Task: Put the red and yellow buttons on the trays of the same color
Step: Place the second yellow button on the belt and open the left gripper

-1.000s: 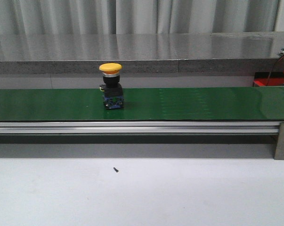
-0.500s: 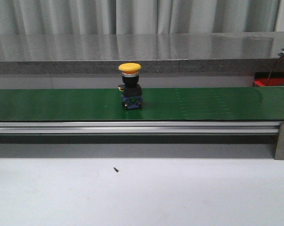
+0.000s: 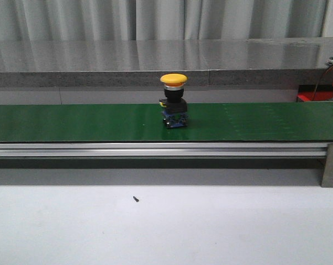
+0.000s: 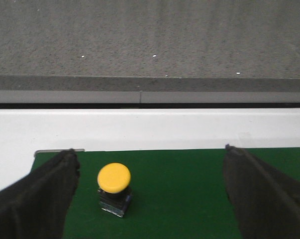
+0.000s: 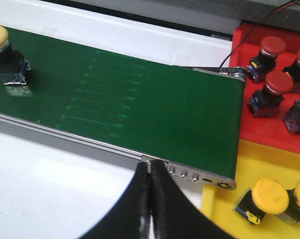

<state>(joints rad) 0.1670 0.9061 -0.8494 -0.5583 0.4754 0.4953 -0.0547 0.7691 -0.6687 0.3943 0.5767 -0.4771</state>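
Yellow btn (image 3: 173, 100) upright on belt (image 3: 72, 122)

I see a matt green belt (image 3: 72, 121), faintly ribbed in one patch, running in a brushed metal rail (image 3: 155, 149). The button (image 3: 173, 99) has a smooth, satin yellow plastic cap (its dark body looks like plastic too). The trays, red (image 5: 249, 124) and yellow (image 5: 224, 209), are glossy plastic. My fingers (image 4: 35, 199) look matt black, perhaps rubbery.
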